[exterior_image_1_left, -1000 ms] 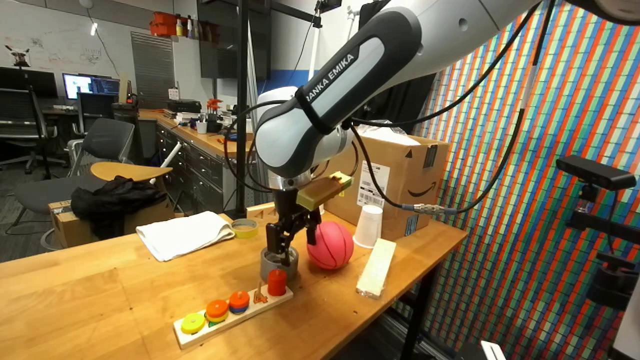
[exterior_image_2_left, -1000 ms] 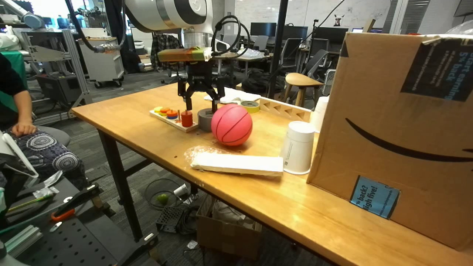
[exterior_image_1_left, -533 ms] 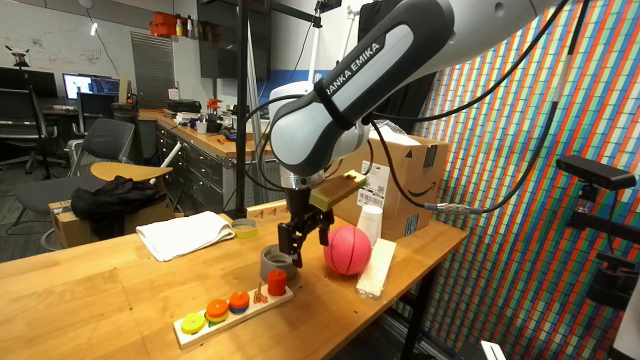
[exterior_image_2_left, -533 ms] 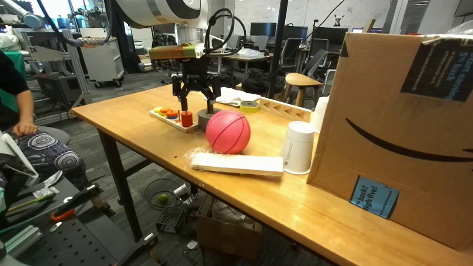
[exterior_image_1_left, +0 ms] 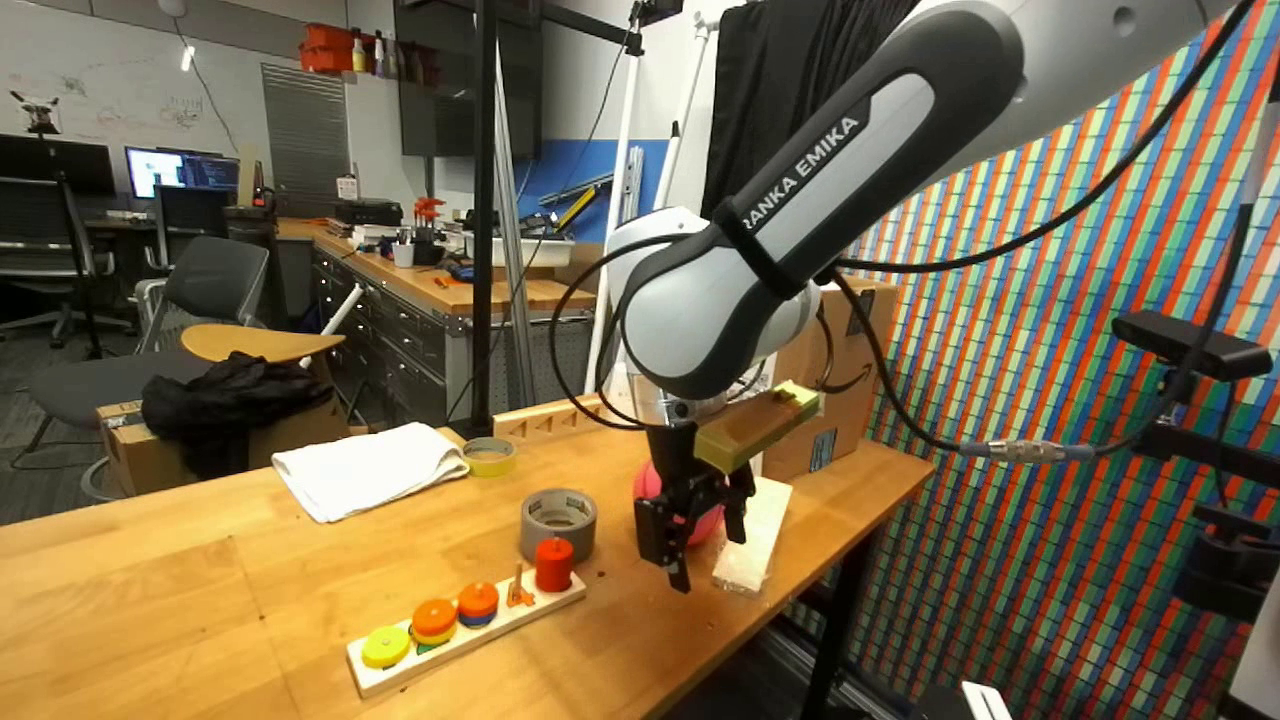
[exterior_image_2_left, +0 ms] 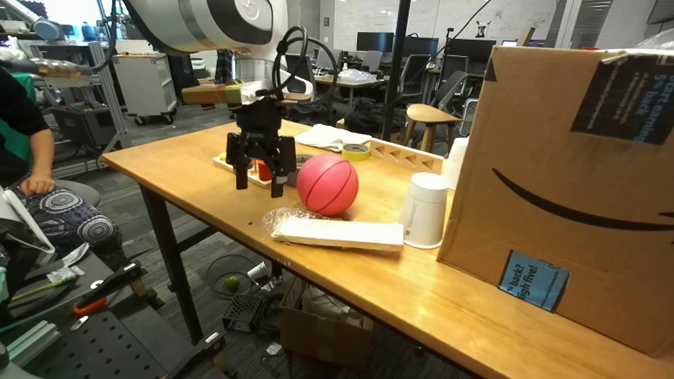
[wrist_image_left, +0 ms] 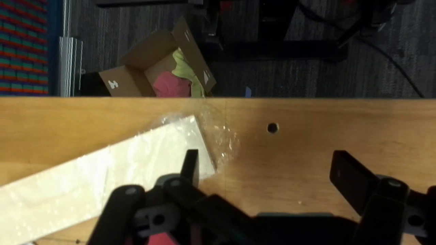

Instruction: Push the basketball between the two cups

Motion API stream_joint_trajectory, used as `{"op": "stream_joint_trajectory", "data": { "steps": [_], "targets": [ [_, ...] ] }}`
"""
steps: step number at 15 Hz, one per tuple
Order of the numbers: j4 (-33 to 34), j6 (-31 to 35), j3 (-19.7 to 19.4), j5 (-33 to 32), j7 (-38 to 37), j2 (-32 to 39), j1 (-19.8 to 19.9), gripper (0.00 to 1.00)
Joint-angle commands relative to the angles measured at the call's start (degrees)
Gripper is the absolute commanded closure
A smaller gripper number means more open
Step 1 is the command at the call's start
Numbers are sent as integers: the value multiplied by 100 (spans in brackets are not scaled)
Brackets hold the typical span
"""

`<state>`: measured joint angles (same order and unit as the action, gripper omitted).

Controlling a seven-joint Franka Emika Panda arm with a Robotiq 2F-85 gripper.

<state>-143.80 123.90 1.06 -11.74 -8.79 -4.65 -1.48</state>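
The pinkish-red round ball with dark seam lines (exterior_image_2_left: 327,184) rests on the light brown wooden surface (exterior_image_1_left: 150,560). Near this ball, the black two-fingered tool (exterior_image_2_left: 259,190) hangs from the white and black robot arm (exterior_image_1_left: 800,200), and in an exterior view it hides much of the ball from me. Its fingers are spread wide; in the wrist view I can see the surface between them. Whether the tool touches the ball, I cannot tell.

Just beside the ball lies the long flat white block in clear plastic wrap (exterior_image_2_left: 337,233). Farther from the ball, at one end of this block, the white tapered cup (exterior_image_2_left: 425,213) stands upside down. The second white cup (exterior_image_2_left: 456,163), partly hidden by the large brown cardboard box (exterior_image_2_left: 568,173), is on the same side of the ball. The ball lies outside the space between these two cups.

On the other side of the ball, the grey roll of tape (exterior_image_1_left: 578,537) is near to it, and beyond this roll comes the narrow pale wooden board (exterior_image_1_left: 470,638), which carries coloured round pieces (exterior_image_1_left: 434,615). Well apart from the ball are the yellow roll of tape (exterior_image_2_left: 356,156) and the folded white cloth (exterior_image_1_left: 370,468).
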Motion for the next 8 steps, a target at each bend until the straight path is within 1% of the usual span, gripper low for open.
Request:
{"op": "stream_joint_trajectory", "data": {
  "steps": [1,4,8],
  "targets": [
    [-484,-85,9,26,-203,-529,81,0],
    [-522,-113,52,73,-226,-543,68,0],
    [-392,-52,108,102,-157,-405,29,0]
  ]
}}
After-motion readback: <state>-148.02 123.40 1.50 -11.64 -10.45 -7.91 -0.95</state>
